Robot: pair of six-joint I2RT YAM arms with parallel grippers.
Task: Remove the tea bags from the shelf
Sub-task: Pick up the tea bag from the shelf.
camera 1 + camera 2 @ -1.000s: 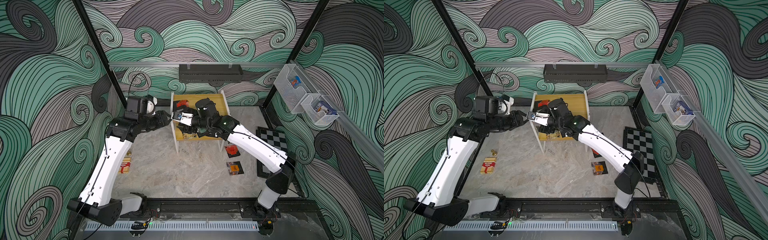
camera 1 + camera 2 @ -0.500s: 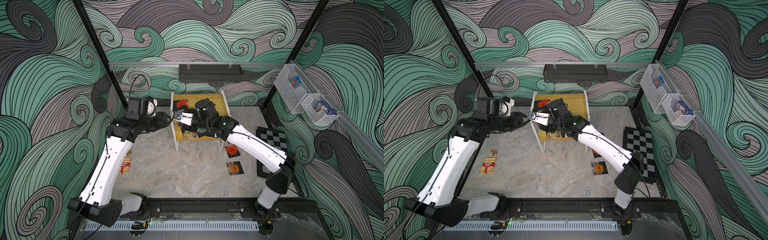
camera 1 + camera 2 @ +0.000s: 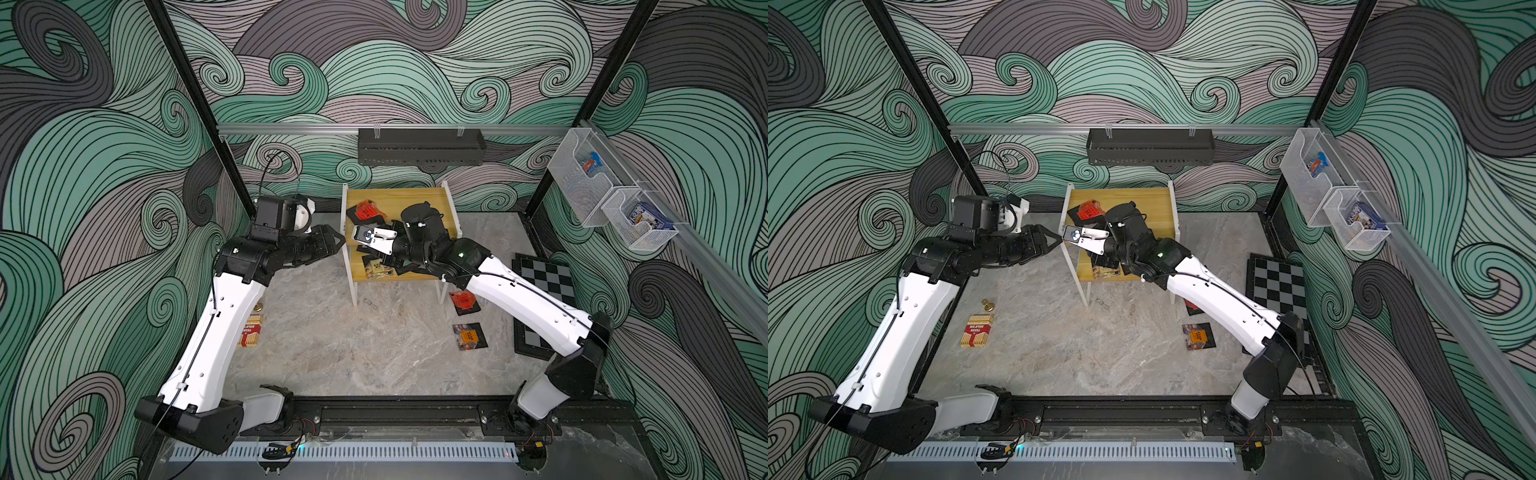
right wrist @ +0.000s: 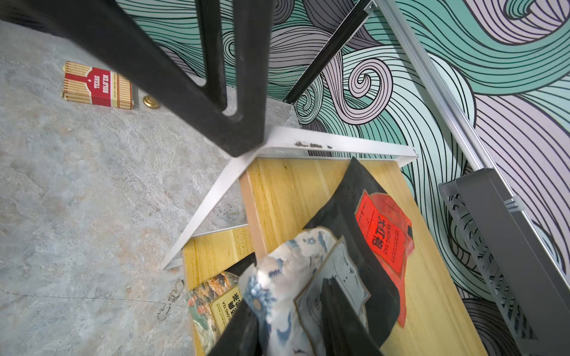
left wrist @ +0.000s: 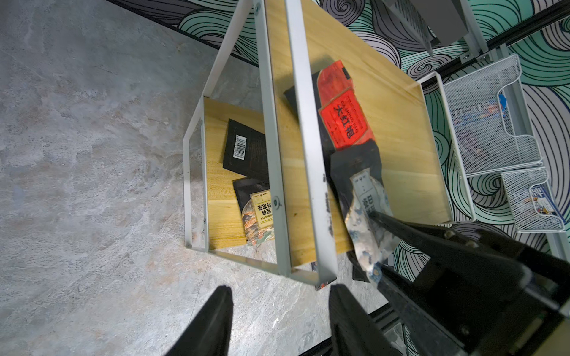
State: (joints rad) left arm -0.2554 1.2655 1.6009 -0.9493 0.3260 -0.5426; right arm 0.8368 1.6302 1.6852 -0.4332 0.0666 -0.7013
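1. Now grips a crumpled silver-white tea bag [image 5: 367, 222] with the right jaws, closed on it from both sides, just over the upper board [image 5: 385, 123] of the shelf [image 3: 399, 195], at the end nearest the left arm [image 3: 232, 316].
2. Holds the left jaws open and empty just outside the shelf's white frame [image 5: 303, 154] at that same end; puts one fingertip [image 4: 240, 132] at the frame's top corner, touching or not cannot tell.
3. Shows a red tea bag [image 3: 365, 210] lying face up on the shelf's upper board, just beside the gripped one.
4. Shows on the shelf's lower board [image 5: 216, 138] a gold-label tea bag [image 5: 260, 212] face up and a black-backed tea bag [image 5: 246, 148] face down, barcode showing, near each other.
5. Shows two more off the shelf, on the tabletop [image 3: 353, 353] near its front leg on the side of the right arm [image 3: 528, 307]: a second red tea bag [image 3: 463, 301] close to the leg, an orange-label tea bag [image 3: 469, 336] farther out.
6. Shows a red-and-cream striped box [image 3: 249, 330] on the tabletop well apart from the shelf, beside the left arm.
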